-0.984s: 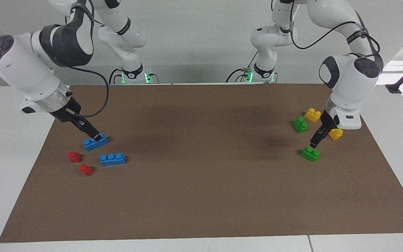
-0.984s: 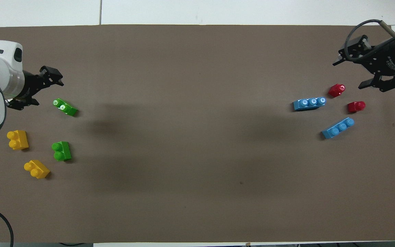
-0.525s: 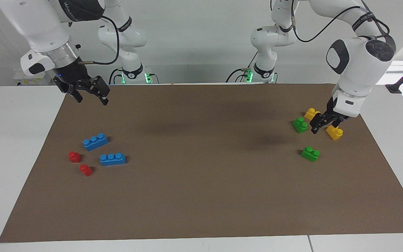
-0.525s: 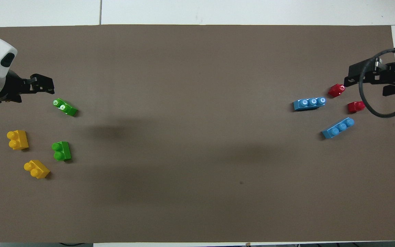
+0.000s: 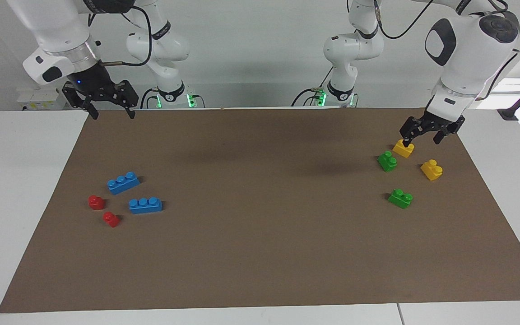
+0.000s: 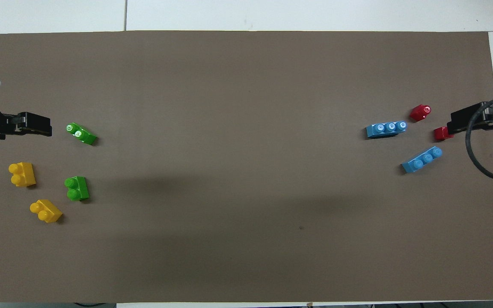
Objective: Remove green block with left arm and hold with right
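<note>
Both grippers empty, fingers spread. Left gripper (image 5: 426, 134) is raised over the yellow brick (image 5: 403, 148) at its end of the brown mat (image 5: 260, 253); right gripper (image 5: 106, 103) waits high over the mat's edge by the robots. Two small bright green two-stud plastic blocks lie loose, separate: one (image 5: 400, 198) farther out, one (image 5: 387, 161) beside the yellow. Looks like nothing is left joined to pull apart; any next move needs a fresh descent onto green.

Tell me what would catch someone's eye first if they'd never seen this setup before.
Bright toy bricks sit in two clusters on the brown mat: two green blocks and two yellow bricks at the left arm's end, two blue bricks and two red pieces at the right arm's end. The left gripper and right gripper both hang open and empty over the mat.
</note>
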{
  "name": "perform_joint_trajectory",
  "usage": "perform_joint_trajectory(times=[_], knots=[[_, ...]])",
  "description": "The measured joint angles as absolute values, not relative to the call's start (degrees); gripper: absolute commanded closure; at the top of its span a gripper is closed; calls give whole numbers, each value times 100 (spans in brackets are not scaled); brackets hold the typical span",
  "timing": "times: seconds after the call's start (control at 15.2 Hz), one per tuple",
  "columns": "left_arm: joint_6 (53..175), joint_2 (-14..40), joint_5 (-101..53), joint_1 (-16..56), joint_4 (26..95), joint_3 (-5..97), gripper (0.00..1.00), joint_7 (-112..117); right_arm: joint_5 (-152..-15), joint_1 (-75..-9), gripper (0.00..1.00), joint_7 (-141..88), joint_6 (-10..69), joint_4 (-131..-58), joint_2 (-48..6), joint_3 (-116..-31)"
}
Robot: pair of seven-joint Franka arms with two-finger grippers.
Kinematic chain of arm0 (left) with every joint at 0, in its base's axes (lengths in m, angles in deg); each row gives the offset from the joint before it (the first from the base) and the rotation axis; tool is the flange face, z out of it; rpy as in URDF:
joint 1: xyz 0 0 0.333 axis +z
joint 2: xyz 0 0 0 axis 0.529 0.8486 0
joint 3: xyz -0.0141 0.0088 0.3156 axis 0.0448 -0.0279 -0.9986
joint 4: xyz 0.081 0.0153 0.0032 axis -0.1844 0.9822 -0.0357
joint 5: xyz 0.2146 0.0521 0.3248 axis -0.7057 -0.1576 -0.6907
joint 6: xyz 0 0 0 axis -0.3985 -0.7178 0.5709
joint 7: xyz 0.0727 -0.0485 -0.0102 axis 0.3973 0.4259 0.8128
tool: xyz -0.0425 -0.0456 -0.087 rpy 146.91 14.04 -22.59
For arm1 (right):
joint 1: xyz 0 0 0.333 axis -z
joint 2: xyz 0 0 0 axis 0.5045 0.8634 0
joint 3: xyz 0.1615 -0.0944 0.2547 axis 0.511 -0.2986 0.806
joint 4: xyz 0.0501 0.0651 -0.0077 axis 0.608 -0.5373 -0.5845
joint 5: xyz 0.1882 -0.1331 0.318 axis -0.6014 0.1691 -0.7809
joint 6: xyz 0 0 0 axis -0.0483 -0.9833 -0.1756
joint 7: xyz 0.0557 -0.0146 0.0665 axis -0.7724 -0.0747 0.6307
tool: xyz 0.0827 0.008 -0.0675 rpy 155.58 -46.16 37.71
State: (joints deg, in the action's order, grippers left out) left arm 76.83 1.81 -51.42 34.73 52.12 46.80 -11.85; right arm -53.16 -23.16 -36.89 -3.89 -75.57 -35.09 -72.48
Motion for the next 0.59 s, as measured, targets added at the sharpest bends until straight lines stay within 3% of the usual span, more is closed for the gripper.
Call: perform_joint_trajectory(times=[0.59], knots=[[7500,-126,-4809,3474,5237,4631,0,-1185,-5308,-2303,0,-3719,-384,-7697,-3590,-7259]])
